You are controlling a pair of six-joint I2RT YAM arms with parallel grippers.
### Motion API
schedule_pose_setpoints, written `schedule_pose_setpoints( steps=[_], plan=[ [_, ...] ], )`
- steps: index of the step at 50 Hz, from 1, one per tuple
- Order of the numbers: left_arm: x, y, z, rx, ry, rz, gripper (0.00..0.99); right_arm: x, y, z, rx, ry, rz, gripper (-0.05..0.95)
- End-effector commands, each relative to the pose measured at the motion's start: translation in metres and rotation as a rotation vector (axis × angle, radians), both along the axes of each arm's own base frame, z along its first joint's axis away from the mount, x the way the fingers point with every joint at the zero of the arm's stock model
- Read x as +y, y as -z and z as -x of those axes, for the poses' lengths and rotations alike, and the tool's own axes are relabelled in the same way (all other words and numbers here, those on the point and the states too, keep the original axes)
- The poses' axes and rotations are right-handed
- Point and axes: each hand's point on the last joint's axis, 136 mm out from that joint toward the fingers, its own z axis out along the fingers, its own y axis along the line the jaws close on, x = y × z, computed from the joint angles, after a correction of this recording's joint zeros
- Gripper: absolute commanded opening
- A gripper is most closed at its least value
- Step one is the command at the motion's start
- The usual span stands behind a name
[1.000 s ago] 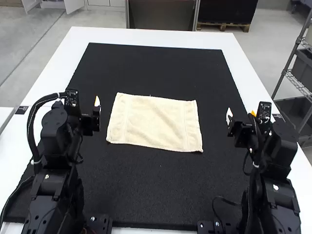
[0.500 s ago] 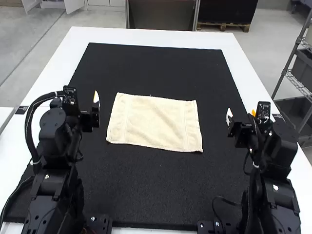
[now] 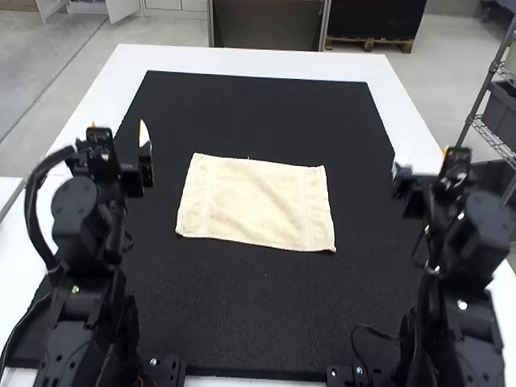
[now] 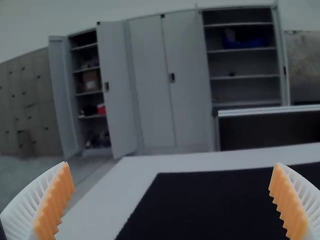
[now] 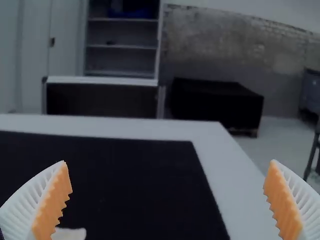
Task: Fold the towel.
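With left pincer [image 4: 172, 164] and right pincer [image 5: 168, 162], gaping wide and gripping nothing, hovering on either side of the towel [image 3: 256, 201], probably for pinching both ends; lying flat near the middle of the mat [image 3: 266, 298], presumably giving both an even reach

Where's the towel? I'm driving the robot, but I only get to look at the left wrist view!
Observer: In the high view, the towel lies spread out on the black mat.
Operator: Cool! Is the right gripper touching it?
Observer: No, the right gripper is off past the towel's right side, with some mat between them.
Operator: Is that one open or shut?
Observer: Open. The right wrist view has its two fingers wide apart.
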Motion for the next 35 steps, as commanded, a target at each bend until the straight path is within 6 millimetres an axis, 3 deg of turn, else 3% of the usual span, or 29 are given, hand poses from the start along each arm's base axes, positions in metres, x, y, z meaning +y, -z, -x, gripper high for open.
schedule_pose_setpoints(
  steps=[1, 9, 15, 21, 26, 31, 35],
  plan=[
    [0.002, -0.049, 0.009, -0.071, -0.015, -0.012, 0.913, -0.009, -0.052, 0.004, -0.064, 0.033, -0.058, 0.89],
    [0.003, -0.089, -0.004, -0.064, -0.017, -0.009, 0.915, -0.018, -0.080, -0.018, 0.004, 0.030, -0.186, 0.89],
    [0.009, -0.093, -0.028, 0.012, -0.038, 0.003, 0.921, -0.023, -0.068, -0.048, 0.116, 0.021, -0.261, 0.89],
    [0.021, -0.063, -0.061, 0.165, -0.091, 0.027, 0.939, -0.018, -0.055, -0.067, 0.176, -0.027, -0.286, 0.88],
    [0.028, -0.026, -0.083, 0.308, -0.118, 0.043, 0.946, -0.017, -0.045, -0.078, 0.227, -0.034, -0.317, 0.89],
    [0.028, -0.001, -0.092, 0.393, -0.119, 0.045, 0.956, -0.016, -0.013, -0.089, 0.337, -0.030, -0.343, 0.90],
    [0.027, 0.013, -0.094, 0.430, -0.116, 0.045, 0.957, -0.017, 0.029, -0.094, 0.482, -0.005, -0.325, 0.91]
  ],
)
